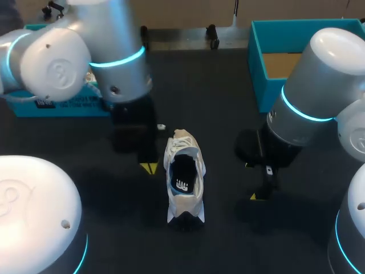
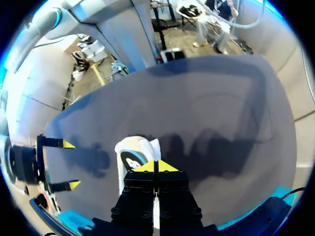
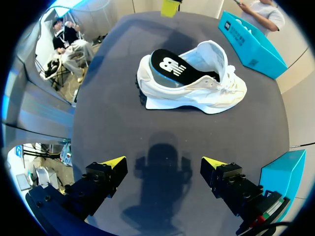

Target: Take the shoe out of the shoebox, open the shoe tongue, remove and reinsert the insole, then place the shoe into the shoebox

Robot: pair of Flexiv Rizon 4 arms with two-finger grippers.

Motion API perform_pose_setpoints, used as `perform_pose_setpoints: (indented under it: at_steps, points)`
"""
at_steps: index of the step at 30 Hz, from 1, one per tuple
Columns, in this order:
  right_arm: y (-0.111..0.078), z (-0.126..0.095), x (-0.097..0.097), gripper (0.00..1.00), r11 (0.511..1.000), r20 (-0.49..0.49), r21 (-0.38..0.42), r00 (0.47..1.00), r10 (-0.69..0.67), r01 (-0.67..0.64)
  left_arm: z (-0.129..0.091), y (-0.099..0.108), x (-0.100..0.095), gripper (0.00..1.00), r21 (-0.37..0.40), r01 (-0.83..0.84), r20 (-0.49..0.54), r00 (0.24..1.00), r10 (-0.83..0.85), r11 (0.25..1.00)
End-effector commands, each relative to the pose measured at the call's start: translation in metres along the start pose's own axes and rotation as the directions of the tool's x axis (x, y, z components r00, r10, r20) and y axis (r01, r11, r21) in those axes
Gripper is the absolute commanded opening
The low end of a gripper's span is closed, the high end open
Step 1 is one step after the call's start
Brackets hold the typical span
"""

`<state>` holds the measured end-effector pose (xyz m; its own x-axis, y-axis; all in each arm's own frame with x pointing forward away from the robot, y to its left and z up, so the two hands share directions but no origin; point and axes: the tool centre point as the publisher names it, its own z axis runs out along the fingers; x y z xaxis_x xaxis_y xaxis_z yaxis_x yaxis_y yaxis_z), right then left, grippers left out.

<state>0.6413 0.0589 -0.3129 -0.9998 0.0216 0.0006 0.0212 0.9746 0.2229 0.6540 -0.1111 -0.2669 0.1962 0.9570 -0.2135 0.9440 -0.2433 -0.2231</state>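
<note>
Shoe point(image 1: 183, 177), one, stands upright on its sole at mid-table, black insole point(image 3: 170, 66) inside, between two grippers and touching neither. Left gripper point(image 2: 156, 166): fingers pressed together, holding nothing, just beside the shoe. Right gripper point(image 3: 165, 164): fingers spread wide, empty. Two teal pieces: open shoebox point(image 1: 256, 74) at the far right; second box point(image 1: 57, 105) far left, partly hidden by the left arm.

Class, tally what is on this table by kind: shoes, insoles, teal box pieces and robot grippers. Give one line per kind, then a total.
Shoes: 1, the white shoe
Insoles: 1, the black insole inside it
Teal box pieces: 2, the open shoebox and the second teal box
Grippers: 2, the left gripper and the right gripper
Total: 6
</note>
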Motion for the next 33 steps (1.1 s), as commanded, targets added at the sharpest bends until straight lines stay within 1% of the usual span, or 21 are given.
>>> perform_pose_setpoints:
  at_steps: [1,12,13,15,16,20,24,33]
  points:
    - [-0.001,0.001,0.001,1.0,1.0,0.002,-0.002,1.0,0.0,0.0,0.008,0.0,-0.013,0.0,-0.037,-0.047,-0.084,0.995,0.044,0.998]
    - [-0.001,0.001,0.001,1.0,1.0,0.002,-0.002,1.0,0.0,0.0,0.008,0.0,-0.013,0.0,-0.037,-0.047,-0.084,0.995,0.044,0.998]
    - [-0.001,0.001,0.001,1.0,1.0,0.002,-0.002,1.0,0.0,0.0,0.009,0.001,-0.015,0.0,-0.059,-0.06,-0.098,0.994,0.054,0.996]
    - [-0.001,0.001,0.001,1.0,1.0,0.002,-0.002,1.0,0.0,0.0,0.015,0.003,-0.017,0.0,-0.082,-0.059,-0.115,0.992,0.049,0.995]
    - [-0.001,0.001,0.001,1.0,1.0,0.002,-0.002,1.0,0.0,0.0,0.018,0.004,-0.017,0.0,-0.079,-0.065,-0.13,0.99,0.055,0.995]
    - [-0.001,0.001,0.001,1.0,1.0,0.002,-0.002,1.0,0.0,0.0,0.029,0.006,-0.014,0.0,-0.062,-0.077,-0.129,0.989,0.069,0.995]
    - [-0.001,0.001,0.001,1.0,1.0,0.002,-0.002,1.0,0.0,0.0,0.038,0.008,-0.015,0.0,-0.052,-0.094,-0.126,0.988,0.087,0.994]
    - [-0.001,0.001,0.001,1.0,1.0,0.002,-0.002,1.0,0.0,0.0,0.056,0.012,-0.014,0.0,-0.051,-0.115,-0.111,0.988,0.109,0.992]
